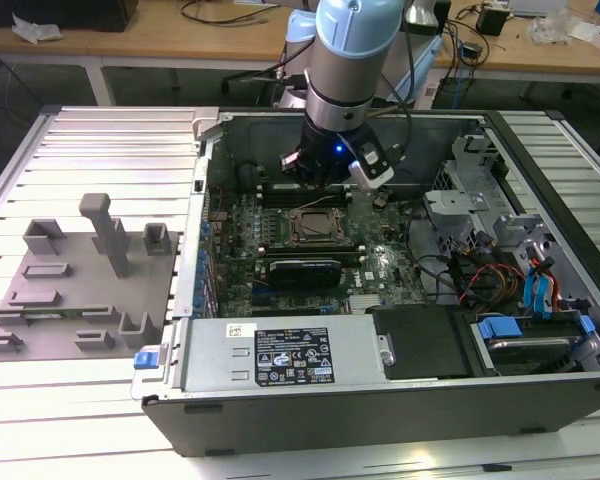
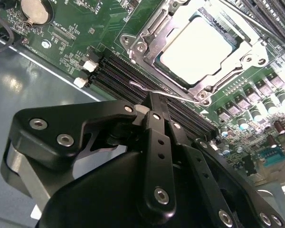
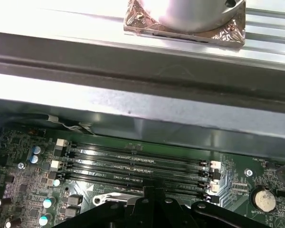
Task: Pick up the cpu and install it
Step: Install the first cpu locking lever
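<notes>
In the exterior view, the claw (image 1: 325, 180) is seen lowered inside the open computer case (image 1: 380, 405), just beside the socket frame (image 1: 316, 228); grey fixture blocks (image 1: 80, 280) are set on the bench (image 1: 70, 410), well apart from the claw. In the second wrist view, the claw's (image 2: 154, 100) fingers are drawn together, their tip at the thin latch lever (image 2: 180, 96). The cpu (image 2: 197, 45) is seated in the socket just beyond. In the first wrist view, memory slots (image 3: 133, 166) are seen just ahead of the claw (image 3: 149, 192).
</notes>
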`<act>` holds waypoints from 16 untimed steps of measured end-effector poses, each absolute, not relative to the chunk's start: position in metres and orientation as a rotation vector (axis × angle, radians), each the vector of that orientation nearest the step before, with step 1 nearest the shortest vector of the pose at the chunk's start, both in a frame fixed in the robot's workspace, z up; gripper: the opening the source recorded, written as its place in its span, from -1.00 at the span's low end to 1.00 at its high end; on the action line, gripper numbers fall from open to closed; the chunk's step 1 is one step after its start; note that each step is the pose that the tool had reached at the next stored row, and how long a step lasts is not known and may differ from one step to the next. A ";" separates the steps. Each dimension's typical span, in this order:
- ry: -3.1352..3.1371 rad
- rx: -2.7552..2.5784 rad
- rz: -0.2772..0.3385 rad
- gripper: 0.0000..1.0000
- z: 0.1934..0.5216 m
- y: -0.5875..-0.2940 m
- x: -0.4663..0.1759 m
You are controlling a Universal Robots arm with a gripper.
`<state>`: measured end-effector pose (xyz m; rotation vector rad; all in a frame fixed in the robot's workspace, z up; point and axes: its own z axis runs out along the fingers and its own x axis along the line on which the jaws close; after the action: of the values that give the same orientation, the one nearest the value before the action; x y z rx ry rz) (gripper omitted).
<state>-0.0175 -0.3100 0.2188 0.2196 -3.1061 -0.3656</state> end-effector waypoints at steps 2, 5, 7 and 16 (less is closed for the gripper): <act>-3.103 0.238 -0.365 -0.79 0.217 -0.310 -0.017; -3.098 0.273 -0.365 -0.79 0.210 -0.312 -0.018; -3.096 0.287 -0.365 -0.79 0.208 -0.312 -0.018; -3.080 0.375 -0.364 -0.79 0.204 -0.312 -0.017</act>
<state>-0.0165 -0.3120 0.2037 0.3748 -3.0795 -0.3640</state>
